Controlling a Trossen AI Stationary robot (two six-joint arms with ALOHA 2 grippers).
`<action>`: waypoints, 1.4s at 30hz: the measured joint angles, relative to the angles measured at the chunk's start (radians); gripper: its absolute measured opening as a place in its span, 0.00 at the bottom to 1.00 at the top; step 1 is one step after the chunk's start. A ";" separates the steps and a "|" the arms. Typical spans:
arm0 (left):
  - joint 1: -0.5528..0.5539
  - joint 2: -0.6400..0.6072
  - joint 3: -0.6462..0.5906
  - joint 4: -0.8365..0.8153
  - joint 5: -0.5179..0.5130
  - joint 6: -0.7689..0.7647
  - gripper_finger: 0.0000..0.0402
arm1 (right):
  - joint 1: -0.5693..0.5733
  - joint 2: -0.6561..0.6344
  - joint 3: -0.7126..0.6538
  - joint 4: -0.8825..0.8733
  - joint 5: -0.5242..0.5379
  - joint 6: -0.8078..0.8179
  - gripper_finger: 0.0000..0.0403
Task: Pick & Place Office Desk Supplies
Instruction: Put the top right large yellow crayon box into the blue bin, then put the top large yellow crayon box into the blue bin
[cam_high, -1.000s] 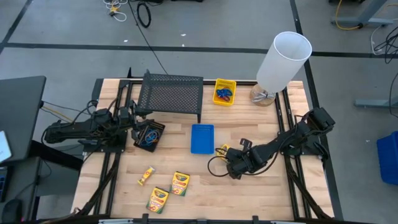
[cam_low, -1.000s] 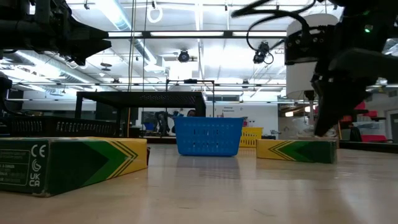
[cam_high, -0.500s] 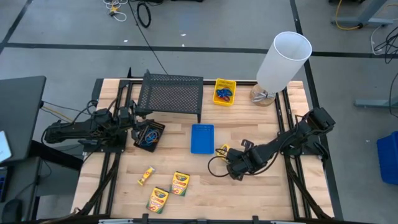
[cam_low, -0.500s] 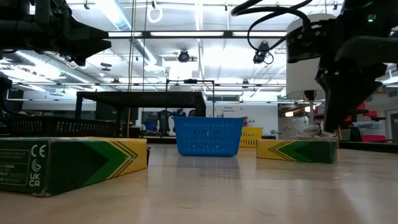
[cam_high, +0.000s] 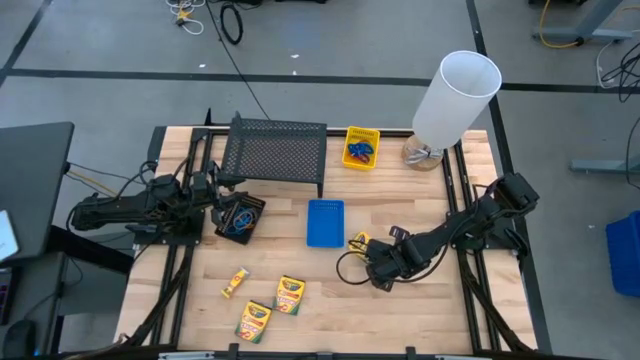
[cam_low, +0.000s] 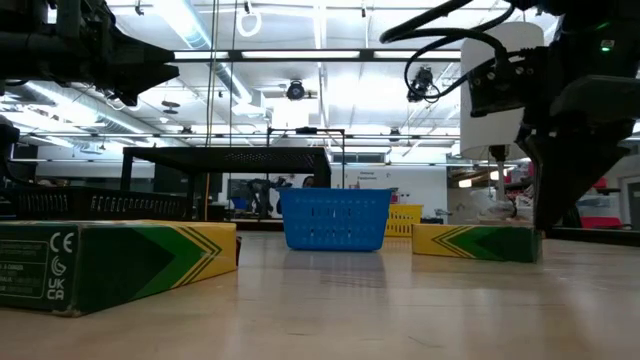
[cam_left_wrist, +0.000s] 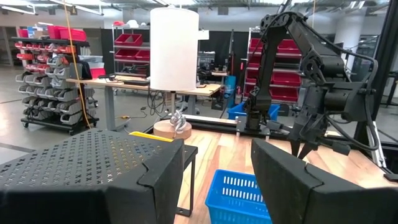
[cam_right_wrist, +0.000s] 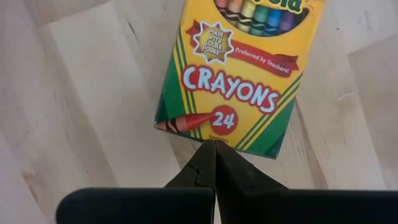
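Observation:
A yellow-and-green crayon box (cam_right_wrist: 242, 74) lies flat on the wooden table just right of the blue bin (cam_high: 325, 222). My right gripper (cam_right_wrist: 215, 149) is shut and points steeply down, with its tips at that box's near short end. Two more crayon boxes (cam_high: 290, 295) (cam_high: 254, 320) and a small yellow piece (cam_high: 235, 283) lie flat at the near left. A black bin (cam_high: 238, 217) and a yellow bin (cam_high: 361, 147) hold coloured loops. My left gripper (cam_left_wrist: 217, 149) waits open and level at the table's left, by the black bin. My right gripper comes from above, slanting, with its shut fingertips (cam_right_wrist: 205, 163) at the edge of the crayon box's short end (cam_right_wrist: 217, 138), the end printed "24". The box lies flat on the table. I cannot tell whether the tips touch it.
A black wire-mesh rack (cam_high: 275, 150) stands at the far left. A tall white cylinder (cam_high: 455, 95) rises from a wooden base at the far right corner. Bare wood lies between the blue bin and the near edge.
My right gripper has tipped slightly and its shut tips have drifted a little toward the table's right edge, along the crayon box. The box has stayed where it was.

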 joint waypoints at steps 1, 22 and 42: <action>0.000 0.000 0.000 0.000 0.000 0.000 0.48 | 0.000 -0.001 -0.001 0.001 -0.001 0.000 0.00; 0.000 0.000 0.000 0.000 0.000 0.000 0.48 | -0.002 0.003 -0.006 0.010 -0.109 0.000 0.00; 0.000 0.000 0.000 -0.001 0.000 0.000 0.48 | 0.019 0.002 0.022 -0.073 -0.004 0.039 0.00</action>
